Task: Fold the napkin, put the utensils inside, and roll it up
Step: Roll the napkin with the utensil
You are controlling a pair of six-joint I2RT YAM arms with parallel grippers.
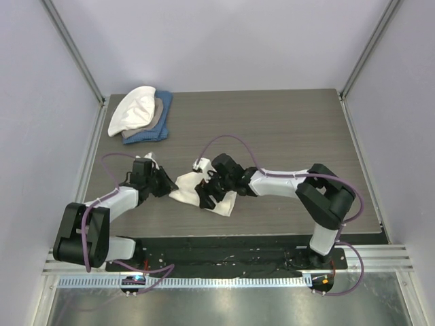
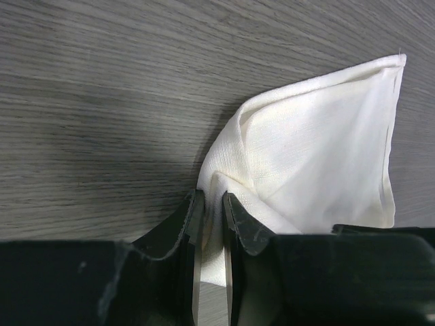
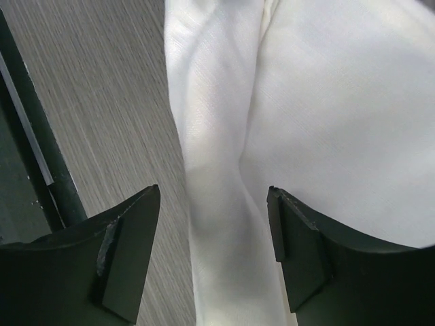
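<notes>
The cream napkin [image 1: 187, 188] lies folded and rumpled on the wooden table between the two grippers. It also shows in the left wrist view [image 2: 319, 149] and in the right wrist view [image 3: 326, 115]. My left gripper [image 1: 165, 182] is shut on the napkin's left corner [image 2: 212, 210]. My right gripper [image 1: 208, 193] is open and straddles a rolled fold of the napkin [image 3: 217, 224] at its right part. The fork is hidden from every view.
A stack of white, tan and blue cloths [image 1: 141, 115] lies at the back left of the table [image 1: 285, 129]. The black base strip [image 1: 224, 255] runs along the near edge. A white wrist camera sits at the end of the right arm's cable.
</notes>
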